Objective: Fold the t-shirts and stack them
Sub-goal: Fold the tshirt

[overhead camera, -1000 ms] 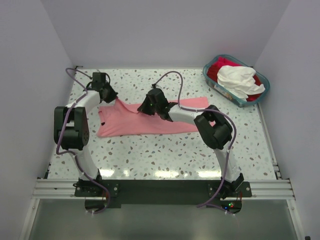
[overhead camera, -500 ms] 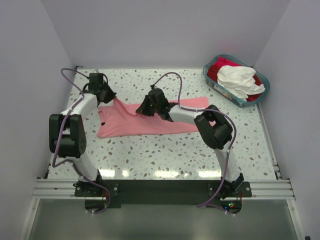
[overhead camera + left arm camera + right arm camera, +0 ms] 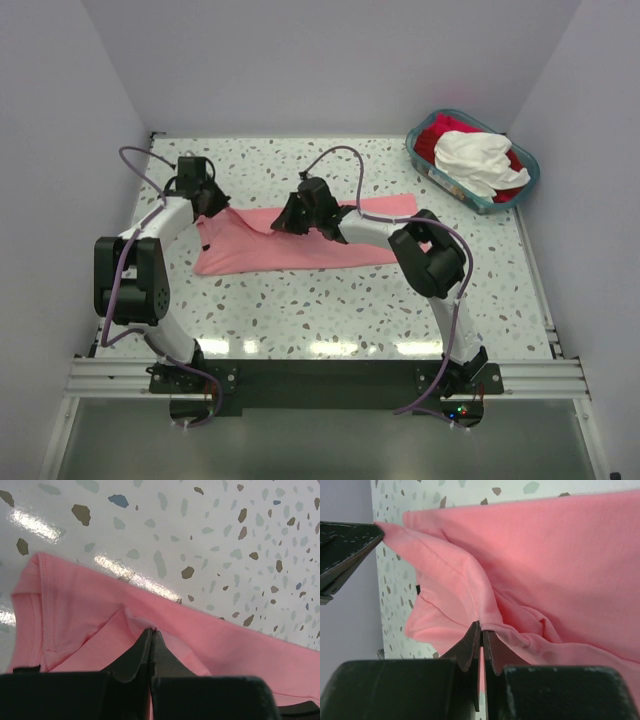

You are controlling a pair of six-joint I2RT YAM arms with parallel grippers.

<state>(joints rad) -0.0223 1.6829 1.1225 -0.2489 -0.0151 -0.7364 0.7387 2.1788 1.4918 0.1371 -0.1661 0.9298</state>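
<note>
The salmon-pink t-shirt (image 3: 300, 250) is lying spread along the bench (image 3: 330, 310), a ridge of its upper layer tented up. The left jaws are gripping a ridge of cloth beside the sleeve; the right jaws are gripping the hem near mid-length. They're holding it raised, I'd guess, to fold that layer toward the near side.
</note>
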